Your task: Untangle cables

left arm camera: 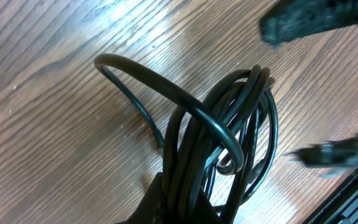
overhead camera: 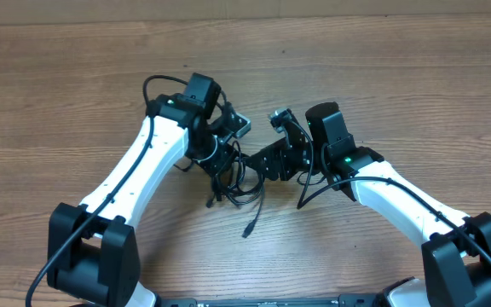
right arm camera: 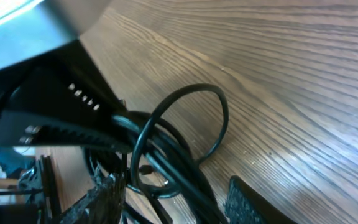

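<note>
Cables [left arm camera: 188,149] tight between left fingers [left arm camera: 145,208], loose between spread right fingers [right arm camera: 247,199].

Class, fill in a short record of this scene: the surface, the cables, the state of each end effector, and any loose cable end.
Surface: wooden table
Cables: black cable bundle, tangled, loops crossing one another
Left end effector: shut on the cable bundle
Right end effector: open, fingers either side of some strands
Loose end: plug lying on the wooden table, on the side of the tangle nearer the arm bases
</note>
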Robot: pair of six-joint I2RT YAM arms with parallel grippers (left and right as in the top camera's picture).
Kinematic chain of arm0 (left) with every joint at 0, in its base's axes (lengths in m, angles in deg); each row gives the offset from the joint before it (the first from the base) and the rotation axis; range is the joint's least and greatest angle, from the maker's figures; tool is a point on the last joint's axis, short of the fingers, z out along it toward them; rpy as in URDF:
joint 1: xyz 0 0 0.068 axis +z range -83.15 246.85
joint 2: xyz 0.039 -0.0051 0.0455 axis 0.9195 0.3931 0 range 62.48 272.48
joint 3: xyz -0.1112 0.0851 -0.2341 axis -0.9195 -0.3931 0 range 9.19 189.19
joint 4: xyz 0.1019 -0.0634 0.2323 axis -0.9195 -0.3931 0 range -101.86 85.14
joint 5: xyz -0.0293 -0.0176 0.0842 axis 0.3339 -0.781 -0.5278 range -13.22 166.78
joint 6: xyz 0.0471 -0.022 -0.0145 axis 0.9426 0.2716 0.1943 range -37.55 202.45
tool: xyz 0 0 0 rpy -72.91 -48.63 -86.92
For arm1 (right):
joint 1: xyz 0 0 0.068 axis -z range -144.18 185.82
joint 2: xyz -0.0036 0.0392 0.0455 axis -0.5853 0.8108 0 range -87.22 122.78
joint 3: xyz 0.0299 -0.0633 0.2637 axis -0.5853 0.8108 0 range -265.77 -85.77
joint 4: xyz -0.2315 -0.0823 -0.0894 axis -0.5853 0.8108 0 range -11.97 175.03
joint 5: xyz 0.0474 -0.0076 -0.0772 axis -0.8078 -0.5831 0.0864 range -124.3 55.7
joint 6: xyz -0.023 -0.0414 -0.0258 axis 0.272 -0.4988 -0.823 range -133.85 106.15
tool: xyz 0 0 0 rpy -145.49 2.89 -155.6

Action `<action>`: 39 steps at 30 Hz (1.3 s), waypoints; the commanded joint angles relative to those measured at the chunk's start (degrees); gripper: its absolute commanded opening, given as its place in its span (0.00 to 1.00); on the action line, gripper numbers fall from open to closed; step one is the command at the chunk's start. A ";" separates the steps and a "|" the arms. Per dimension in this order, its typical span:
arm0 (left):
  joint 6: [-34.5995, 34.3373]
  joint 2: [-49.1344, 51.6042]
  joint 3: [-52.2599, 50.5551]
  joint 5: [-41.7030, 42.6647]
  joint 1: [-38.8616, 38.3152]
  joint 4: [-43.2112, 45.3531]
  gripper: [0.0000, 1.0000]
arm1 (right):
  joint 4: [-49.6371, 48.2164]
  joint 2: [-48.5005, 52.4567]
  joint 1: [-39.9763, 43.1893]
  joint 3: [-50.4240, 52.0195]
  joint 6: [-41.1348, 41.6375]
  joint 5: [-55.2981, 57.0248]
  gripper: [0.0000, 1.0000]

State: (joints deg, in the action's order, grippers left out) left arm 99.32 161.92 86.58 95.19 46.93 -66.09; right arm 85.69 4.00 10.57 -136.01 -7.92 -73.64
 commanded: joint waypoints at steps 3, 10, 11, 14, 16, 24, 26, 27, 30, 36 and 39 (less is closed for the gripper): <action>1.68 -0.13 0.35 4.87 1.38 -2.03 0.04 | -1.18 -1.11 -0.17 -0.42 -6.93 -6.82 0.51; 4.61 -0.13 0.35 8.85 1.38 -4.83 0.04 | 1.03 -1.11 -0.17 -0.42 -17.25 -7.45 0.52; 4.61 -0.13 0.35 8.85 1.38 -5.01 0.04 | 1.75 -1.11 -0.17 -0.42 -19.10 -7.41 0.52; 4.61 -0.13 0.35 9.01 1.38 -5.07 0.04 | 4.90 -1.11 -0.17 -0.42 -25.40 -7.21 0.52; 4.61 -0.13 0.35 9.92 1.38 -4.96 0.04 | 6.97 -1.11 -0.17 -0.42 -28.00 -7.19 0.52; 2.78 -0.13 0.35 12.90 1.38 -2.71 0.04 | 8.76 -1.11 -0.17 -0.42 -28.94 -7.19 0.29; 2.80 -0.13 0.35 12.68 1.38 -2.80 0.04 | 8.55 -1.11 -0.17 -0.42 -28.89 -6.97 0.24; 2.80 -0.13 0.35 12.59 1.38 -2.86 0.04 | 8.46 -1.11 -0.17 -0.42 -28.79 -6.60 0.21; 2.84 -0.13 0.35 12.59 1.38 -3.43 0.04 | 8.00 -1.11 -0.17 -0.42 -28.44 -5.79 0.23; 3.06 -0.13 0.35 12.74 1.36 -4.79 0.04 | 6.97 -1.11 -0.17 -0.42 -28.30 -5.66 0.38; 3.08 -0.13 0.35 12.76 1.36 -5.40 0.04 | 6.12 -1.11 -0.17 -0.42 -27.87 -3.19 0.37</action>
State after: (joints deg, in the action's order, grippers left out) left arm 102.35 161.92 86.58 105.94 48.20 -70.96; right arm 92.51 4.00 10.59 -136.01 -36.11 -78.57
